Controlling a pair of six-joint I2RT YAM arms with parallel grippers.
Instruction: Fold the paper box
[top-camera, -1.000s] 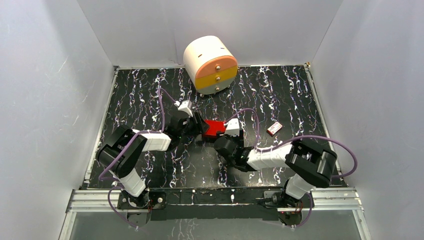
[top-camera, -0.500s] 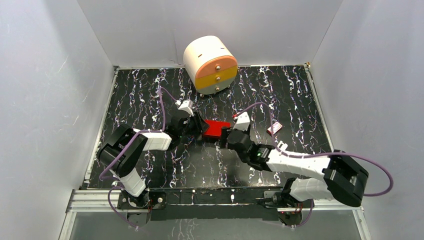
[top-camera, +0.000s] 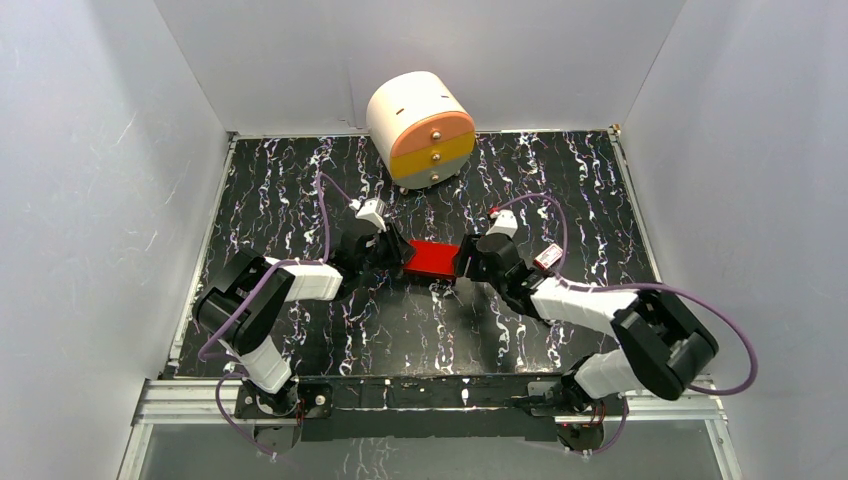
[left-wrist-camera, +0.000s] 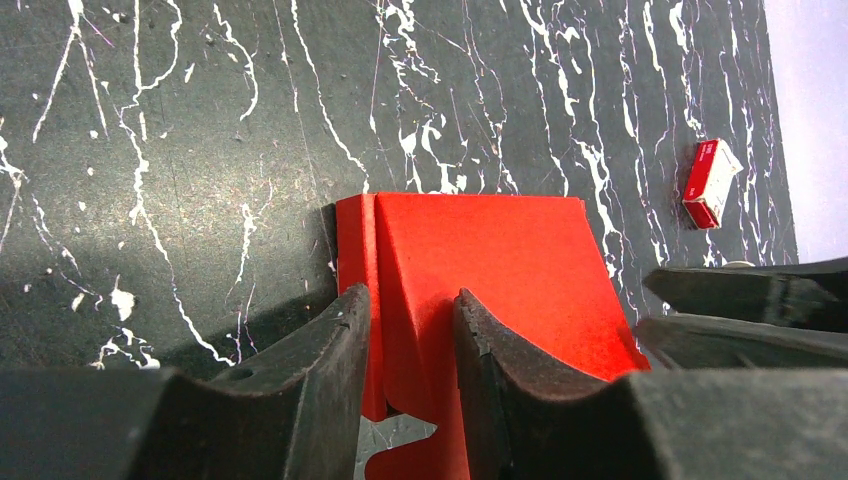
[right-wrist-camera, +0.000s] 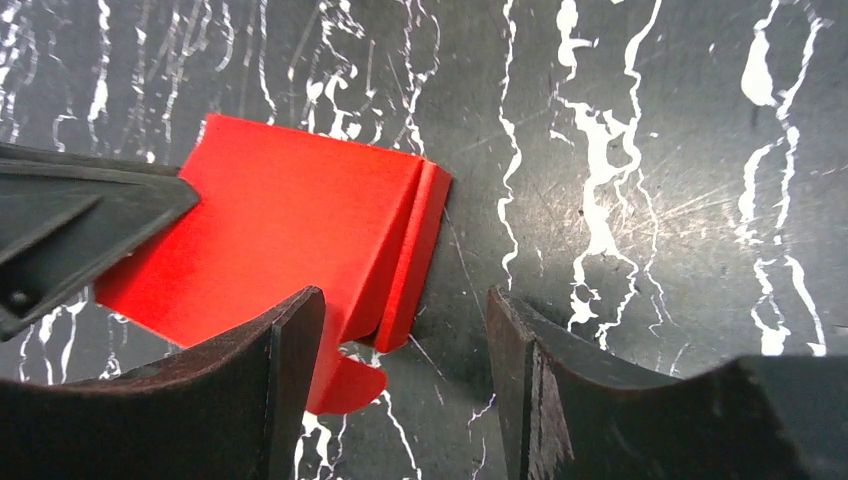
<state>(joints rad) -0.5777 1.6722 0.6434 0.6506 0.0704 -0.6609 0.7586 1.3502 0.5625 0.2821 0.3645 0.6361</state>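
The red paper box (top-camera: 432, 259) lies flat on the black marbled table (top-camera: 300, 190), between my two grippers. My left gripper (top-camera: 393, 254) is at its left end. In the left wrist view the paper box (left-wrist-camera: 480, 250) has a folded end flap, and the left gripper (left-wrist-camera: 410, 300) is shut on that flap, with card filling the gap. My right gripper (top-camera: 466, 262) is at the right end. In the right wrist view the right gripper (right-wrist-camera: 402, 300) stands open around the corner of the paper box (right-wrist-camera: 300, 220), where a small rounded tab sticks out; bare table shows beside its right finger.
A round white, orange and yellow drawer unit (top-camera: 420, 130) stands at the back centre. A tiny red-and-white packet (top-camera: 549, 257) lies just right of the right gripper. White walls enclose the table on three sides.
The right arm has moved a little, turning its gripper at the box's right end. The left jaws have narrowed onto the left end flap. The box lies flatter.
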